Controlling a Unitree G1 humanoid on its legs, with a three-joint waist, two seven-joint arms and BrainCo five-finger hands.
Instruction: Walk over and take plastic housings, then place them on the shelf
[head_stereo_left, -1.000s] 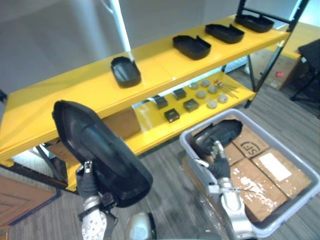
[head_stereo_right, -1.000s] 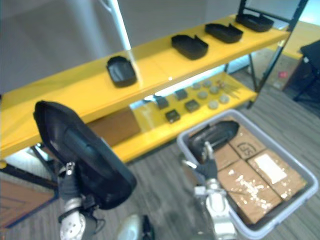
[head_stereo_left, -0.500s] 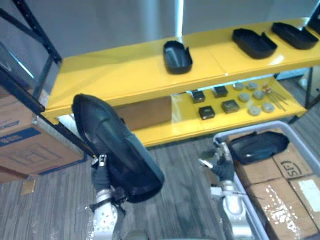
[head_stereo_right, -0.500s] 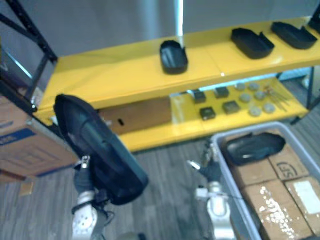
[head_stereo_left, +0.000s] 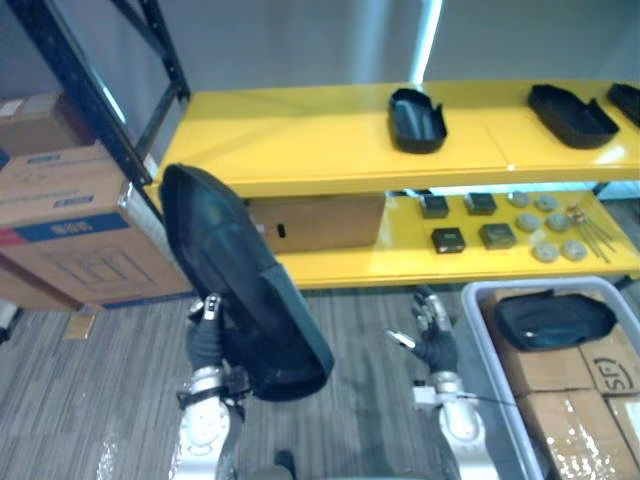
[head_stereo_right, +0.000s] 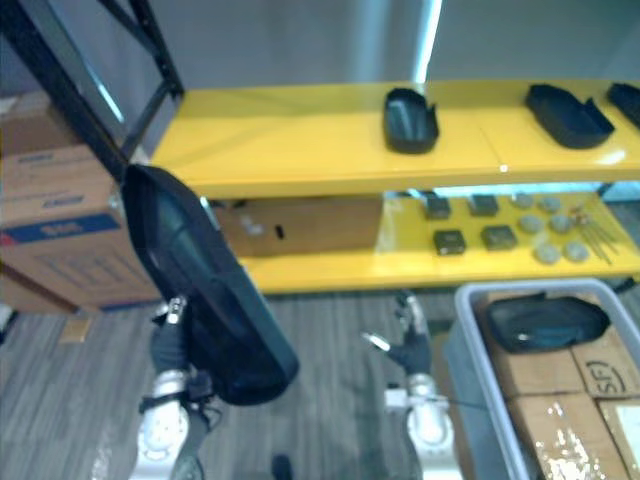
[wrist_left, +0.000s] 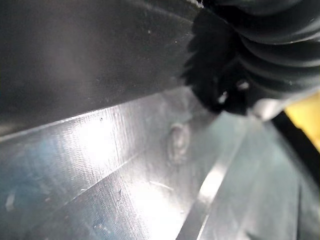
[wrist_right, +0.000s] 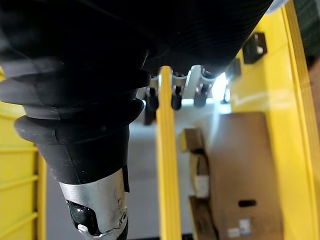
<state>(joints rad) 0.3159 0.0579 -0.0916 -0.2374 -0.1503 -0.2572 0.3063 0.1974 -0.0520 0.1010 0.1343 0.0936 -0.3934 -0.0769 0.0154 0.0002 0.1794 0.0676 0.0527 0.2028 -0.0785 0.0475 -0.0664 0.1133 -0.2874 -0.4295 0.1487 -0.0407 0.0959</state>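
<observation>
While I face the yellow shelf (head_stereo_left: 300, 140), my left hand (head_stereo_left: 205, 335) supports a large black plastic housing (head_stereo_left: 240, 290), which stands nearly upright and leans toward my left. The hand is closed on it. My right hand (head_stereo_left: 435, 340) is raised beside the grey bin (head_stereo_left: 540, 286), fingers (wrist_right: 175, 97) extended and spread, holding nothing. A second housing (head_stereo_left: 553, 317) lies in the bin on top of cardboard boxes (head_stereo_left: 545, 365). Three further housings rest on the shelf's upper level: a middle housing (head_stereo_left: 417, 106) and two right housings (head_stereo_left: 572, 109). The lower level carries a brown box (head_stereo_left: 320, 220), small black blocks (head_stereo_left: 447, 239) and grey discs (head_stereo_left: 548, 250). Stacked cartons (head_stereo_left: 60, 200) stand left of the shelf.
</observation>
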